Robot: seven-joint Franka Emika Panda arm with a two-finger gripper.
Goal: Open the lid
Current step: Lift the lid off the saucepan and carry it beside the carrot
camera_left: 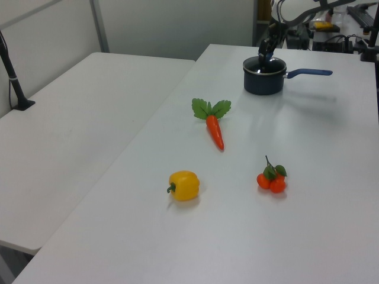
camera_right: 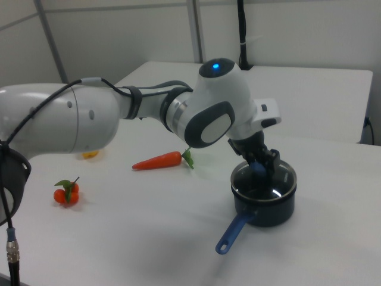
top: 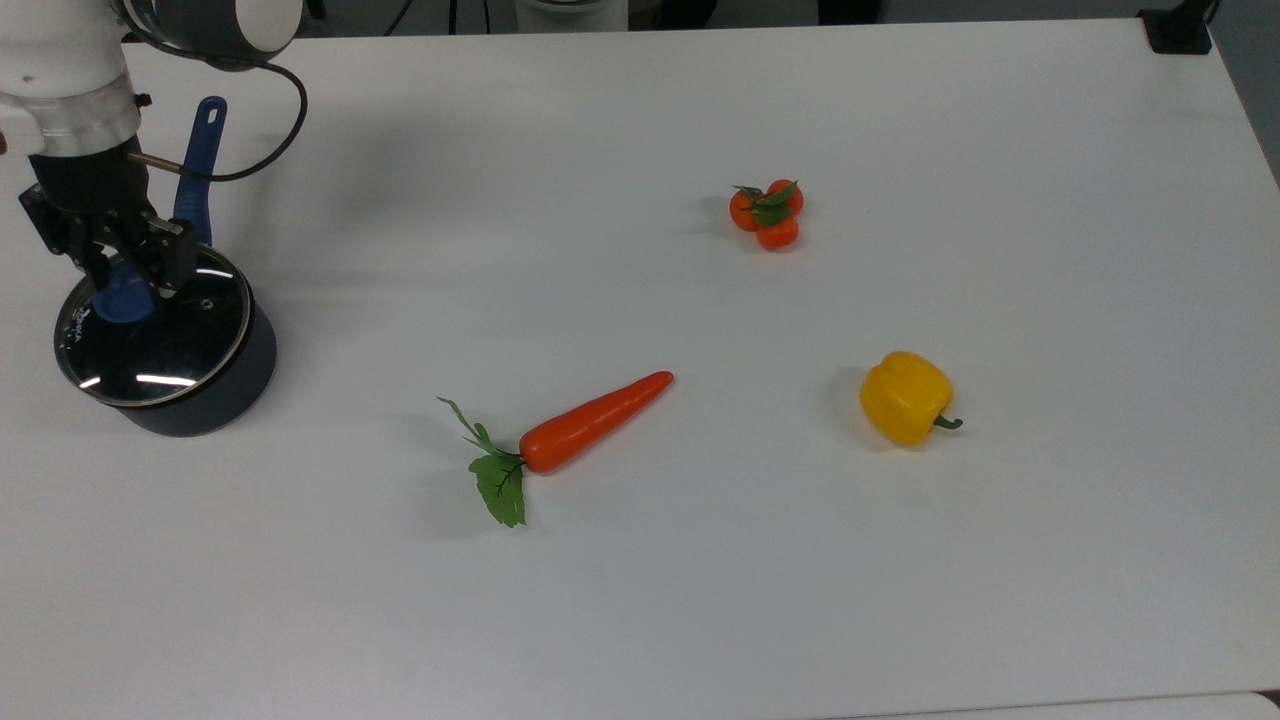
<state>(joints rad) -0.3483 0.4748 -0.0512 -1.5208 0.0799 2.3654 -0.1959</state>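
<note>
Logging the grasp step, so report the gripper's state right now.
Gripper: shut on the blue knob of the lid, which sits over the saucepan.

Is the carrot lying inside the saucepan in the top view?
No, the carrot lies on the bare white table, well apart from the saucepan.

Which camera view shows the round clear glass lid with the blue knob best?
The top view: the round clear glass lid faces the camera, rim and blue knob plain. The right view shows it slanted under the gripper; the left view shows it far off, edge-on.
</note>
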